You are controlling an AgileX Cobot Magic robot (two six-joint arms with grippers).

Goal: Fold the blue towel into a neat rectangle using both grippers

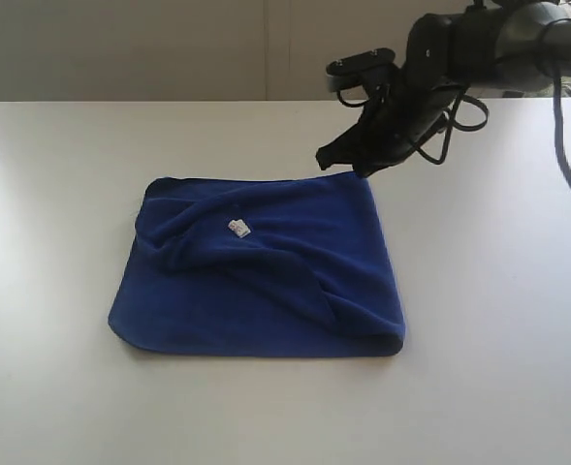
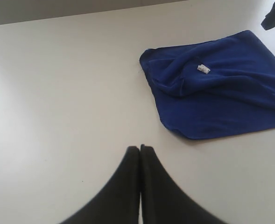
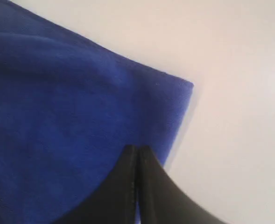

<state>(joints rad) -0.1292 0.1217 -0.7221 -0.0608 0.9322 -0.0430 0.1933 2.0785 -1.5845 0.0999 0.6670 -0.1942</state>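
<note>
Our right pincer had its jaws pressed together, tips at the corner of the blue towel that sat upper right in the exterior view. We could not tell whether any cloth was caught between them. Our left pincer was likewise closed, holding nothing, over bare table well apart from the towel. The towel lay folded and rumpled mid-table, 1 white label on top.
</note>
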